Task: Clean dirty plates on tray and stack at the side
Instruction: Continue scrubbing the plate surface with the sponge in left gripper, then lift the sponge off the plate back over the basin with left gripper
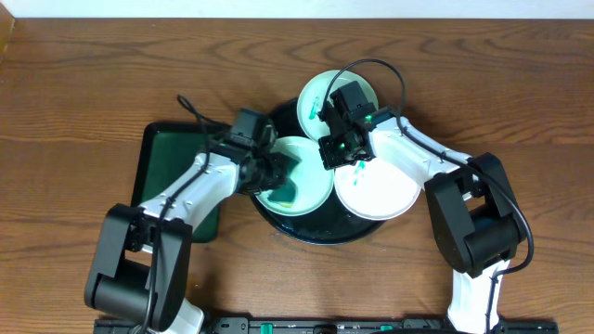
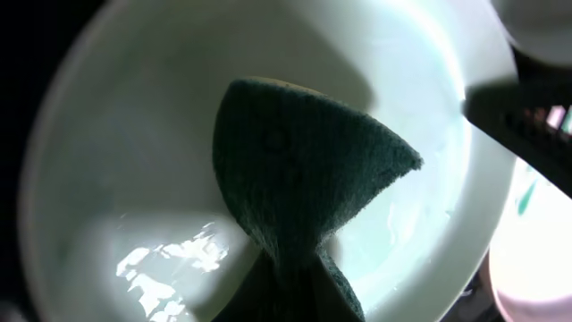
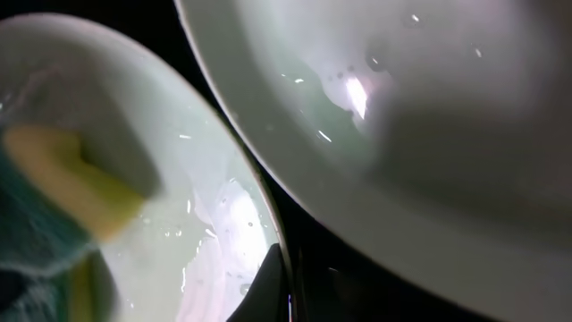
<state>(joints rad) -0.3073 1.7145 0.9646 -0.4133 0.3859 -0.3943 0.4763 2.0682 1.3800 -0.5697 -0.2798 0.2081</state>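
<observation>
The black tray point(image 1: 311, 232) holds three pale plates. My left gripper point(image 1: 275, 173) is shut on a dark green sponge point(image 2: 304, 170) and presses it onto the left plate point(image 1: 311, 192), which fills the left wrist view point(image 2: 134, 179). My right gripper point(image 1: 332, 153) is shut on that plate's right rim point(image 3: 259, 206); one finger point(image 3: 268, 288) lies inside the rim. The sponge's yellow side point(image 3: 67, 183) shows in the right wrist view. A second plate point(image 1: 327, 93) lies at the back of the tray. A third plate point(image 1: 380, 190) lies at the right and has a teal smear.
A dark-green rectangular tray point(image 1: 167, 158) lies left of the black tray, under my left arm. The third plate's rim point(image 3: 402, 134) is close beside my right gripper. Brown wooden table point(image 1: 93, 74) surrounds everything.
</observation>
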